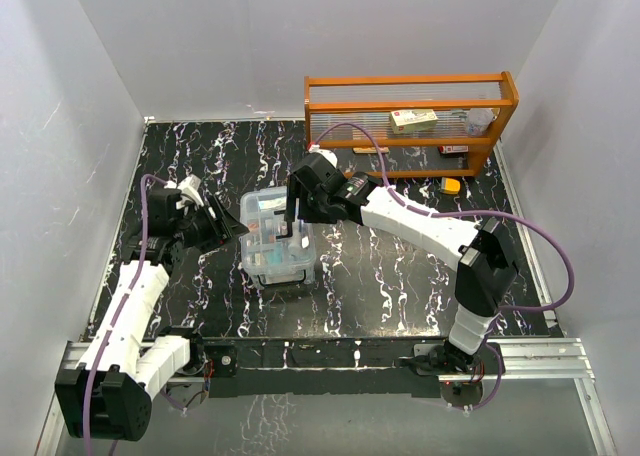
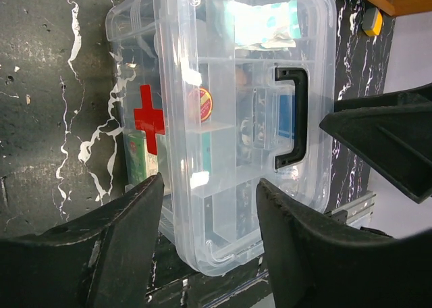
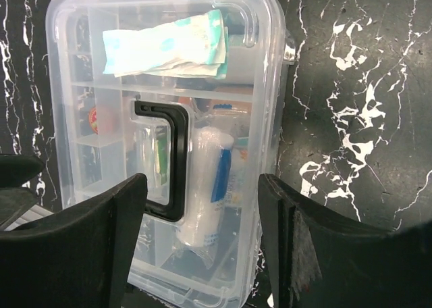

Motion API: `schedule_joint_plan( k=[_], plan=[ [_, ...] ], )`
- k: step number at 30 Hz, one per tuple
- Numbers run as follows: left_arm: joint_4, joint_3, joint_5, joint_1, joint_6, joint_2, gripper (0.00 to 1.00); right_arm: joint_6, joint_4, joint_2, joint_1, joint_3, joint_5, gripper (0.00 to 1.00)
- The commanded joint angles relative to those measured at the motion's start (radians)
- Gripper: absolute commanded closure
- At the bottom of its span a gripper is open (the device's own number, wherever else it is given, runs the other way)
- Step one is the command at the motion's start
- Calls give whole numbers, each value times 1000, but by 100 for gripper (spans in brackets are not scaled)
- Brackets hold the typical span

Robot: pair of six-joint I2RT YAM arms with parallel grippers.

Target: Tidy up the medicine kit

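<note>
The medicine kit [image 1: 278, 241] is a clear box in the middle of the table, and its clear lid with a black handle [image 3: 177, 158] lies on it. Through the lid I see a teal-and-white packet [image 3: 167, 43], a white roll with a blue label [image 3: 209, 186] and a red cross mark [image 2: 150, 117]. My left gripper [image 1: 233, 230] is open at the kit's left side; in its wrist view it [image 2: 210, 217] has its fingers either side of the kit's end. My right gripper [image 1: 296, 222] is open just above the lid, and in its wrist view it [image 3: 202, 217] spans the lid's right half.
An orange wooden rack [image 1: 410, 104] with a ribbed clear panel stands at the back right, with a small box [image 1: 414, 119] on it. A yellow object [image 1: 451, 186] lies in front of the rack and a red-and-white item [image 1: 455, 149] lies inside it. White walls enclose the table.
</note>
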Motion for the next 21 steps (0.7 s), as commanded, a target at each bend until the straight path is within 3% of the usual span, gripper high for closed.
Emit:
schedule_joint_plan(
  k=[1, 14, 21],
  plan=[
    [-2, -4, -1, -5, 18, 16, 46, 15, 80, -32, 7, 11, -14, 35],
    [-21, 38, 40, -4, 31, 35, 49, -31, 88, -136, -1, -101, 42, 39],
    [-21, 51, 102, -4, 57, 72, 65, -31, 157, -190, -28, -226, -65, 53]
  ],
)
